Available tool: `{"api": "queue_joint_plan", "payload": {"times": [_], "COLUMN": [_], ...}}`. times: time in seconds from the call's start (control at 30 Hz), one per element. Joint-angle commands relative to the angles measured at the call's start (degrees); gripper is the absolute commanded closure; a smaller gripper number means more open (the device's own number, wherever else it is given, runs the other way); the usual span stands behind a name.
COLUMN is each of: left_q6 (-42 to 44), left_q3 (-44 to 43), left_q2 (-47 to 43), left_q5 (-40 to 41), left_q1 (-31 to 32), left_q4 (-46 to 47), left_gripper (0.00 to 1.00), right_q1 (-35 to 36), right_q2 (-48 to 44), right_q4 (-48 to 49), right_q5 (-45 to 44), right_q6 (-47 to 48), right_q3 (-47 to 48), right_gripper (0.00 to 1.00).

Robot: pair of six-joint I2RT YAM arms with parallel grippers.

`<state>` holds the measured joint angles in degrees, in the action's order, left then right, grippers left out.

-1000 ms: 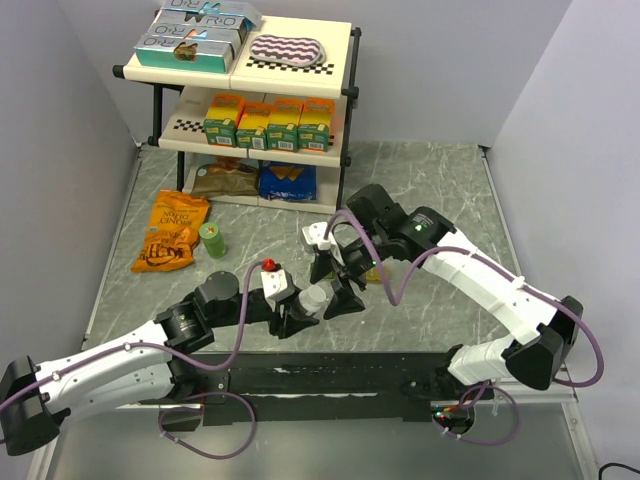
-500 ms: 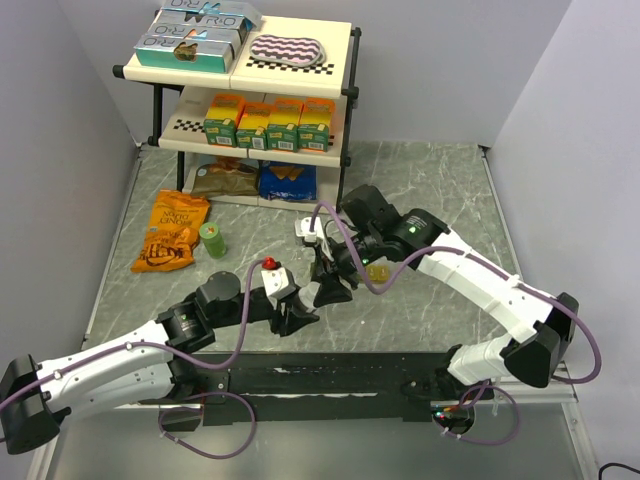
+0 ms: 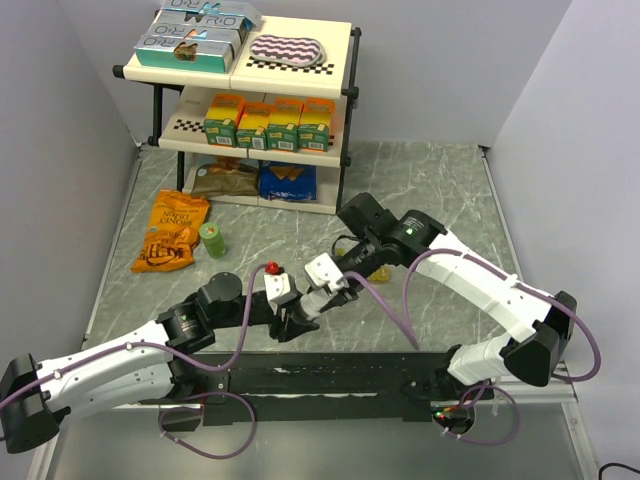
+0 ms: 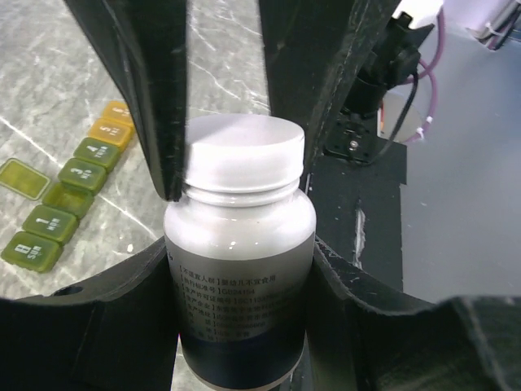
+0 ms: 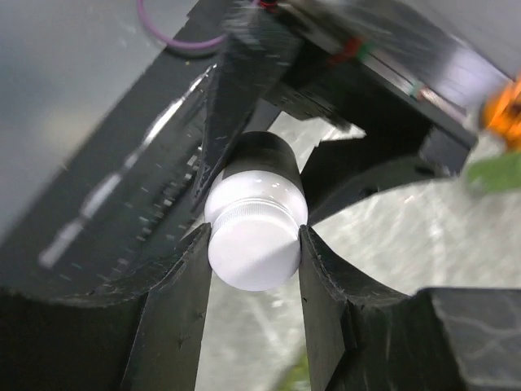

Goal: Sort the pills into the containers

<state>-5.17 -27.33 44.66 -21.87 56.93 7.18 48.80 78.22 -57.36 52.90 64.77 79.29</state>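
1. Because the white bottle (image 4: 240, 326) is held between both my claws, the coming move depends on its long axis. This axis runs from my left claw (image 3: 296, 318) up and to the right, toward my right claw (image 5: 254, 252).
2. My left claw grips the body of the bottle, with one finger on each side of the label.
3. My right claw meets the bottle from the far right. Its two fingers stand on both sides of the white cap (image 4: 242, 155), and in the right wrist view both seem to press against it. I judge that it grips the cap, so the next step is to turn the cap around the axis while my left claw keeps the body fixed.
4. The containers (image 4: 81, 175) lie on the table (image 3: 440, 190) just to the right of the bottle. My right arm is nearer to them and hides most of the strip from above. In the left wrist view one lid stands open beside the strip.
5. The table is flat grey stone pattern, with a black strip (image 3: 330, 375) along the near edge under the bottle.
6. There is enough room, I think. The snack bag (image 3: 172, 232) and the shelf (image 3: 338, 50) are well apart, at the far left.
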Motion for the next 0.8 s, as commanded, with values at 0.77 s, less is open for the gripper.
{"api": "queue_joint_plan", "payload": {"times": [0.77], "left_q6": [0.42], "left_q3": [-1.06], "left_q2": [-0.1], "left_q5": [-3.18], "left_q1": [-0.32], "left_q4": [1.7], "left_gripper": [0.99], "right_q1": [-5.73], "right_q2": [5.19], "right_q4": [-22.97], "right_q5": [13.98], "right_q6": [34.2], "right_q3": [10.71], "right_gripper": [0.85]}}
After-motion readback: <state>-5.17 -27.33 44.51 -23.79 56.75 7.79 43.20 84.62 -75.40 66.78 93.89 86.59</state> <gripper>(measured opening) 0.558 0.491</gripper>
